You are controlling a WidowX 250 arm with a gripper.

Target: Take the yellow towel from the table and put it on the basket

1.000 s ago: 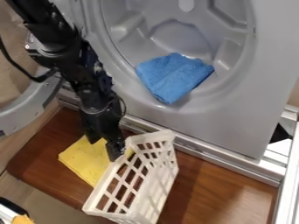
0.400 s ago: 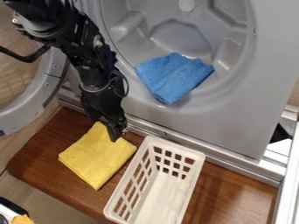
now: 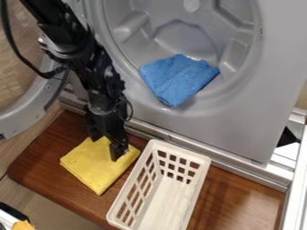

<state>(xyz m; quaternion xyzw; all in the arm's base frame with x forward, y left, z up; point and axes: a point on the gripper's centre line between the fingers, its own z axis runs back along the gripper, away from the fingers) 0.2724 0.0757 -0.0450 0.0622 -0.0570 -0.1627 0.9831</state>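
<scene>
One yellow towel [image 3: 96, 168] is seen just beside the basket [image 3: 165, 202], overhung by the gripper [image 3: 105, 147], whose fingers are spread wide. If too little is pinched, it may be dropped short; by too low a carry, the basket could be nudged.

Lower right of the black two-finger gripper [image 3: 106, 147], the white latticed plastic basket [image 3: 200, 179] blocks low passage, its top open; upper right, the grey appliance front [image 3: 231, 134] bars the way.

The wooden table [image 3: 37, 155] bears 1 yellow towel [image 3: 90, 167] and 1 white basket [image 3: 162, 204].
</scene>
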